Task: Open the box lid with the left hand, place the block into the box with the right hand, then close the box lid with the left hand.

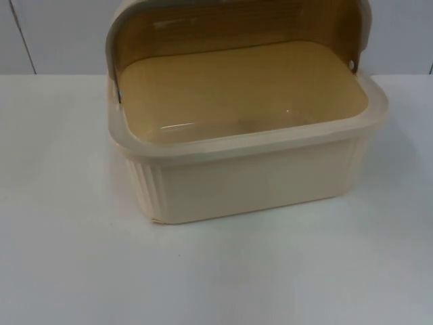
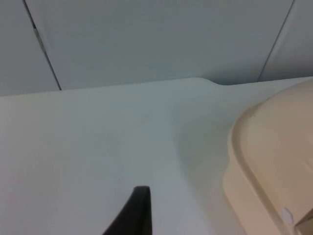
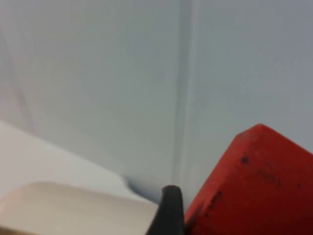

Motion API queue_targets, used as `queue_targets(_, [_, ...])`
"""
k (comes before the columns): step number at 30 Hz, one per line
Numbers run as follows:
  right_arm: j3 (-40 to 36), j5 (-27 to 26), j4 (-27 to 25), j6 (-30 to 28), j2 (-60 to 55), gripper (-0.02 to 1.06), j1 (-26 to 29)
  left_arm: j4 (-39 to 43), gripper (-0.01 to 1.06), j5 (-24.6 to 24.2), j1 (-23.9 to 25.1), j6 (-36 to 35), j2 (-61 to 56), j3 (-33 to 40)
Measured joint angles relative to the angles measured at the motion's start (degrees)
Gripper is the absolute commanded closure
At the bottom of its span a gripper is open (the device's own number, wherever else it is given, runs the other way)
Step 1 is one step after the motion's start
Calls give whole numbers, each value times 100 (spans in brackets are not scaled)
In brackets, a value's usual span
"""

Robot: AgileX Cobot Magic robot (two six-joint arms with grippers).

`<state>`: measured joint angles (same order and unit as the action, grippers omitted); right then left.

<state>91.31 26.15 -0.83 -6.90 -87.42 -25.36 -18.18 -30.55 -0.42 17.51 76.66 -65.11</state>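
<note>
Against the right pincer's (image 3: 183, 215) black fingertip presses a red block (image 3: 254, 186), gripped and held up in the air with the grey partition wall (image 3: 98, 73) behind it and a cream edge of the box lid (image 3: 73, 205) just below. Beside the left pincer (image 2: 134, 215), whose one visible fingertip hangs over bare white desk (image 2: 98, 156), I cannot tell whether it is open or closed; the box's cream rim (image 2: 264, 161) lies near it. From the top view, the cream box (image 1: 257, 179) sits mid-desk with ribbed corners, its lid (image 1: 230, 20) swung up toward 12 o'clock, the tan interior exposed. White desk (image 1: 67, 257) spreads from 3 through 6 to 9 o'clock.
</note>
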Motion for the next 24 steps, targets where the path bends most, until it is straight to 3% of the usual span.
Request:
queue_targets(11, [-11, 350, -69, -51, 0, 105, -1050, 0, 0, 0, 0, 0, 0, 0])
queue_targets(15, [-211, 418, -102, -39, 0, 105, -1118, 0, 0, 0, 0, 0, 0, 0])
queue_targets(19, [-880, 440, -111, 87, -33, 105, -1118, 0, 0, -10, 0, 0, 0, 0])
queue_targets(24, [-1515, 140, -111, 238, -70, 105, -1118, 0, 0, -19, 0, 0, 0, 0])
